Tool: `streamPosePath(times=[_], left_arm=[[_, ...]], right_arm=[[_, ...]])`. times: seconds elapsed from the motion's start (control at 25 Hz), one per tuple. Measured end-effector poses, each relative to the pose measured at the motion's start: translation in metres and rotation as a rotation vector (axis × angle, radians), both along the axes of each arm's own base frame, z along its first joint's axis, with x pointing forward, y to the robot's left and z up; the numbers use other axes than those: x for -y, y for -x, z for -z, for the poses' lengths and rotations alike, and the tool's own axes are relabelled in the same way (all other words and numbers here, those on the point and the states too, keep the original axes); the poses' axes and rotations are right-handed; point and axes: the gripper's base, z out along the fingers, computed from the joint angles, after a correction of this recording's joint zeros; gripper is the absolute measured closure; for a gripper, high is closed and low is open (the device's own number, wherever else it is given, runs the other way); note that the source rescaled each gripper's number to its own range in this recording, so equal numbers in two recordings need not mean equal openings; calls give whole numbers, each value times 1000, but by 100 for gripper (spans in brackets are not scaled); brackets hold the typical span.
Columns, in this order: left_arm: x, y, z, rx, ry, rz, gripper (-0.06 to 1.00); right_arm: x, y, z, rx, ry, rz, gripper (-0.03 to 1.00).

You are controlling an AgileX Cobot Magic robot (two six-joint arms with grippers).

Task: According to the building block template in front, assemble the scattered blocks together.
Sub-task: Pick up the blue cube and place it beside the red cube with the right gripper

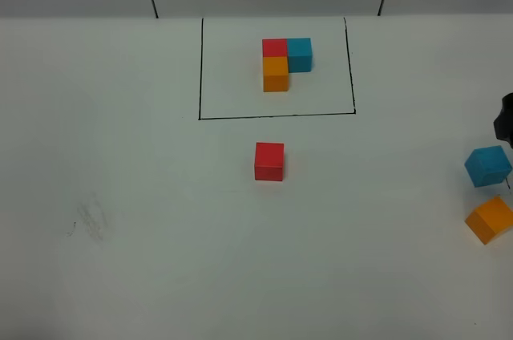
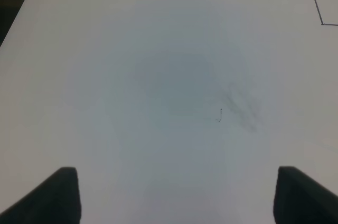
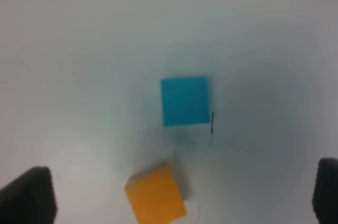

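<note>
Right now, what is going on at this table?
Nothing is held yet. The template sits inside the frame. The red cube lies alone outside it; the blue cube and orange cube lie apart at the right. The right hand hangs open above those two; the left hand is open too.

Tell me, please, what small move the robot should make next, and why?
Probably lower the right end effector, jaws open, onto the sky-blue cube centred ahead of it; the red cube sits alone, and the template puts blue beside red.
</note>
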Motion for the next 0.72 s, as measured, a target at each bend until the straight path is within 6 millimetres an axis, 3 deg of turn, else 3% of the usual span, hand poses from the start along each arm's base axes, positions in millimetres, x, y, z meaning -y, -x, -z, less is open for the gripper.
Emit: streamPosePath(times=[0.2,0.36,0.72], left_arm=[[0,0,0,0,0,0,27],[0,0,0,0,0,0,27],[0,0,0,0,0,0,27]], right_arm=[[0,-29,11,-26,9,15,-3],[0,-48,30,-64,5,21,-3],[-2,-70,78,-162,-8,46,-3]])
